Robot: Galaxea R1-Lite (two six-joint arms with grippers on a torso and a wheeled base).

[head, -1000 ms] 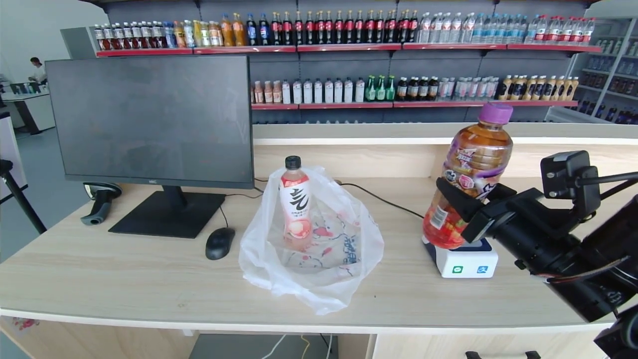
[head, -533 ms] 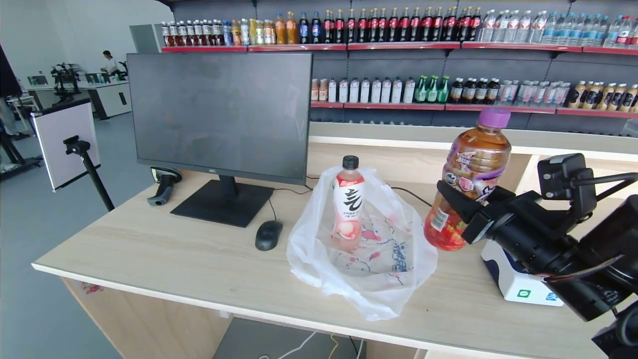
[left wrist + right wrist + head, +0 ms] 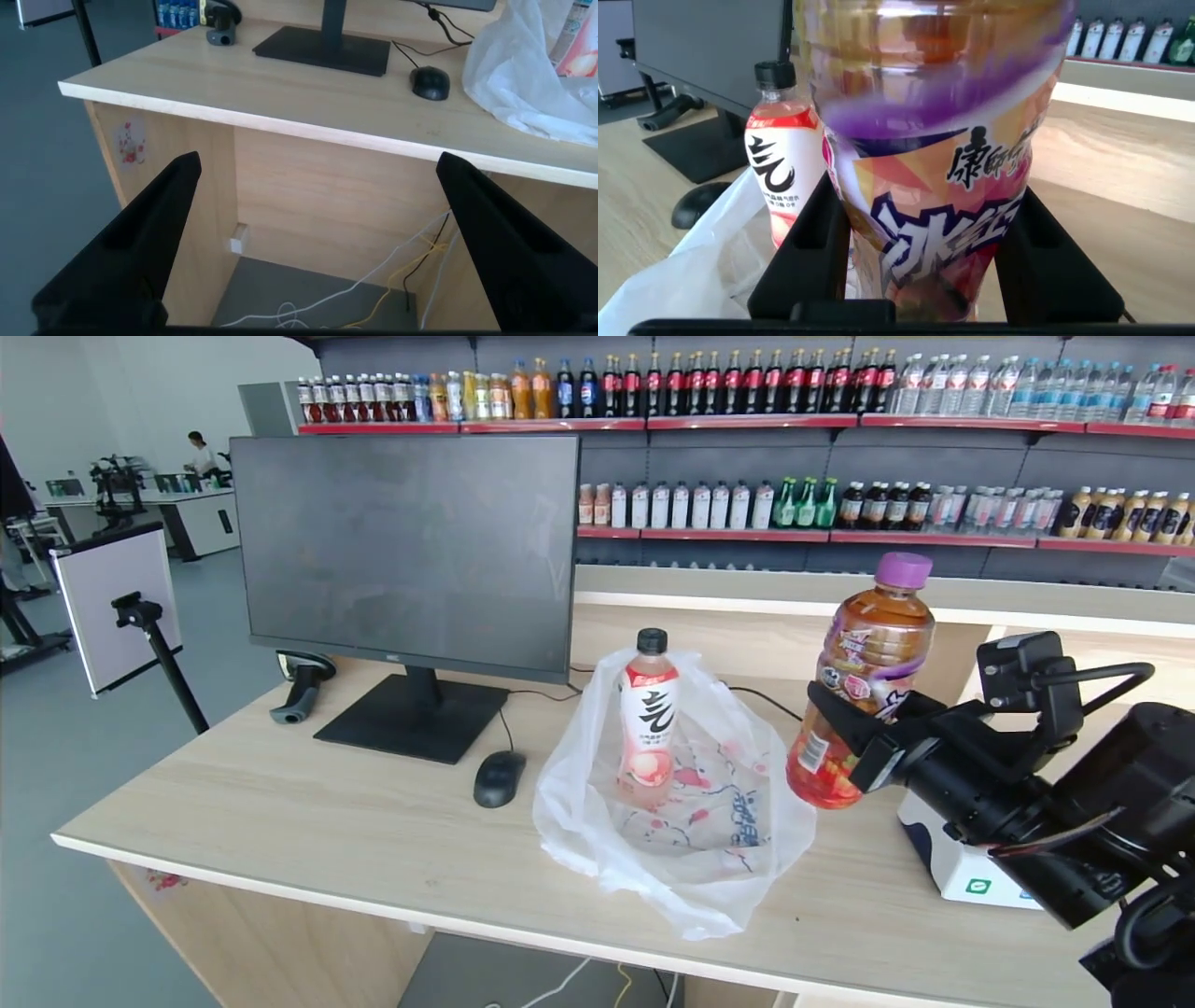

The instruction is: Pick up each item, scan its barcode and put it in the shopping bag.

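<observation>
Above the counter (image 3: 280,821), head view: the right gripper (image 3: 854,747) is clamping a purple-capped tea bottle (image 3: 873,653) between the shopping bag (image 3: 747,831), holding a pink bottle (image 3: 647,728), and a white scanner box (image 3: 962,877). Left wrist view: the left gripper (image 3: 318,168) is gaping wide below the counter edge. Right wrist view: jaws are flanking the label.

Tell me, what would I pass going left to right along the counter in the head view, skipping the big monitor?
Handheld scanner → mouse → shopping bag with a pink bottle standing in it → purple-capped bottle held in the right pincer → white scanner box.
</observation>
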